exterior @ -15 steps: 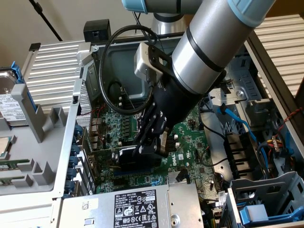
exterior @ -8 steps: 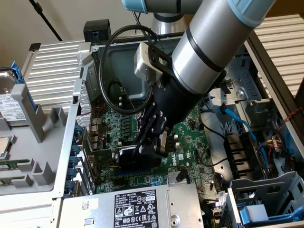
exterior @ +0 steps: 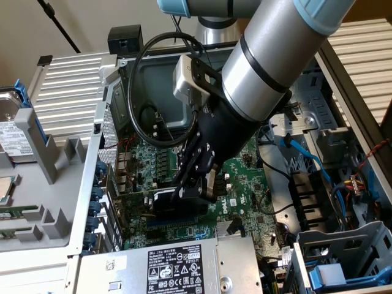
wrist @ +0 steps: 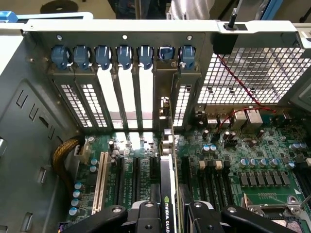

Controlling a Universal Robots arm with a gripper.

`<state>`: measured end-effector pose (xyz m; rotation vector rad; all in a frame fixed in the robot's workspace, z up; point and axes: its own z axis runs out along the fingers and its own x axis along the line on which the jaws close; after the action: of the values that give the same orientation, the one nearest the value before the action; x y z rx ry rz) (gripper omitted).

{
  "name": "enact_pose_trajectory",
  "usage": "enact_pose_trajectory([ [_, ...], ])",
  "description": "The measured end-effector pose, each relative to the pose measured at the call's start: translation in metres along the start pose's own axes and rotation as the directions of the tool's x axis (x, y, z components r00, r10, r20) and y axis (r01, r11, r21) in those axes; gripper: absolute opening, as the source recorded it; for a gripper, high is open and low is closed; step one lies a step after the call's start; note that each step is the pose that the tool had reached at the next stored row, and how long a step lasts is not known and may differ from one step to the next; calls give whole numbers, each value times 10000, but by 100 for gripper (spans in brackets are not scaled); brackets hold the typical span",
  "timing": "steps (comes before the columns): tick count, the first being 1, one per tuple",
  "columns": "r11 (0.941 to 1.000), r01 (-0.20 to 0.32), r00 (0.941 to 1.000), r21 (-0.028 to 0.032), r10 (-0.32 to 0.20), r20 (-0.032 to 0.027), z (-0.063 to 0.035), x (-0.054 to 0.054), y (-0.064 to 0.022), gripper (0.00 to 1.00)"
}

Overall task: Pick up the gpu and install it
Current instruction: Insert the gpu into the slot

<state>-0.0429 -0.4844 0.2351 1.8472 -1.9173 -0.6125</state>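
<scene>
Open computer case (exterior: 92, 165), lying in the centre of the exterior view, with green motherboard (exterior: 245, 177) exposed inside. Black gripper (exterior: 193, 187) on silver-grey arm (exterior: 275, 55), reaching down from the upper right of the exterior view into the case, just left of frame centre. Jaws clamped on the gpu (exterior: 165, 199), one finger either side of the card; in the wrist view, black fingers (wrist: 146, 216) at bottom centre pressed against both faces of the gpu (wrist: 167, 184). Card standing on edge, running from the bottom centre of the wrist view up toward the row of rear expansion openings, silver end bracket (wrist: 165, 97) set upright among the slot covers, below the blue retention clips (wrist: 124, 56) along the upper part of that frame. Lower edge of card down among the black expansion slots (wrist: 136, 177); whether fully seated cannot be told. White slot (wrist: 101, 182) at lower left of wrist view. Power supply (exterior: 177, 266) with black label at bottom centre of exterior view. Blue cables (exterior: 312, 162) at right. Hard drive (exterior: 12, 131) at far left edge.
</scene>
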Motion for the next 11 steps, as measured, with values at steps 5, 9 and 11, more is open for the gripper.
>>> enact_pose_trajectory([
  [5,10000,-1,10000,0,1,2,-2,0,-5,26],
  [9,10000,-1,10000,1,1,2,-7,-1,-11,26],
  [11,10000,-1,10000,0,1,0,-8,0,-12,26],
])
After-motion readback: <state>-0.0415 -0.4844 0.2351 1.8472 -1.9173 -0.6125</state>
